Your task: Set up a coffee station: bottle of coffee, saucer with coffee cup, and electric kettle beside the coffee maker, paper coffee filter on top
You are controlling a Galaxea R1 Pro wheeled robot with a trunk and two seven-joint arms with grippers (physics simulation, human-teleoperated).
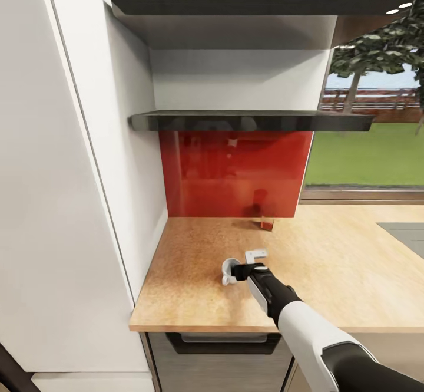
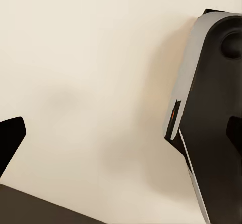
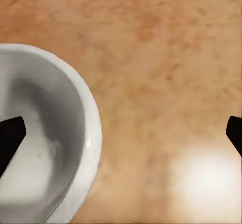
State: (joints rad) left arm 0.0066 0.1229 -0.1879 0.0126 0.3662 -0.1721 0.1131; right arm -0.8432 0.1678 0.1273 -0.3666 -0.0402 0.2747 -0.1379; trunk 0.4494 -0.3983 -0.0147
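One white coffee cup (image 1: 229, 270) sits on the wooden worktop (image 1: 194, 274) near the wall, and the right gripper (image 1: 250, 264) hangs over it, jaws spread and straddling the rim, seemingly poised to pinch its wall.

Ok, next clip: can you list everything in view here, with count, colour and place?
countertop: one, light wood grain, running across the lower half of the head view.
coffee cup: one, white, on the countertop at the right gripper.
small jar: one, reddish brown, on the countertop by the red panel; too small to identify.
back panel: one, glossy red, behind the countertop.
shelves: two, dark, above the red panel.
window: one, lawn and tree outside, to the right.
right gripper: one, open, a finger in the cup.
left gripper: dark fingertip in its wrist view, before a pale surface.
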